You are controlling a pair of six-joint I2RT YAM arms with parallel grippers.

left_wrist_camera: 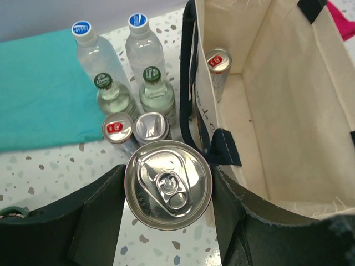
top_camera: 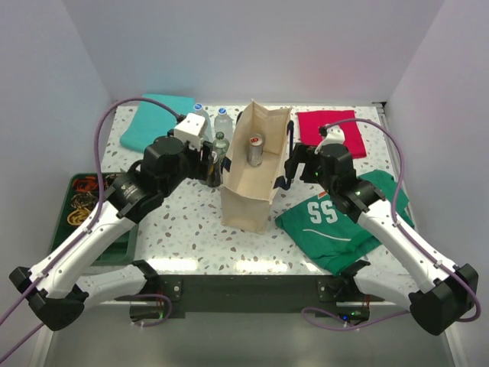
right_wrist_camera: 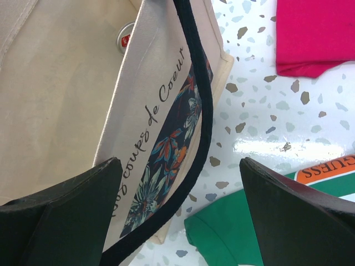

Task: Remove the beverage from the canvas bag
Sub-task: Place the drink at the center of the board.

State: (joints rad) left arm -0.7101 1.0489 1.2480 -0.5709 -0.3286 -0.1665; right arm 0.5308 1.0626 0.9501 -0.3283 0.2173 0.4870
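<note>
The tall beige canvas bag with dark navy strap handles point(top_camera: 248, 206) stands upright with its mouth open. Inside it, one slim silver can with a red tab end point(top_camera: 255, 149) stands upright on the bag's floor, against the inner wall on the left arm's side.

Just outside that same wall, the left gripper point(top_camera: 217, 165) is clamped on a wider silver can with a plain pull-tab top point(left_wrist_camera: 168, 184); both black fingers point(left_wrist_camera: 97, 216) press its sides. This can hangs above the table.

Beyond the held can, close along the bag's left side, stand two small cans, one red-topped point(left_wrist_camera: 117, 127) and one silver-topped point(left_wrist_camera: 151, 126), then two green-capped glass bottles point(left_wrist_camera: 151, 75), then two clear plastic bottles with blue caps point(left_wrist_camera: 81, 29). A teal folded cloth point(top_camera: 157, 122) lies further left of the bag.

On the bag's opposite side, the right gripper point(right_wrist_camera: 180, 166) has its jaws spread wide, straddling the bag's printed wall and navy strap point(right_wrist_camera: 206, 111) without pinching either. To the right of the bag lie a pink folded cloth point(top_camera: 332, 130), further back, and a green printed shirt point(top_camera: 344, 222), nearer the arms.
</note>
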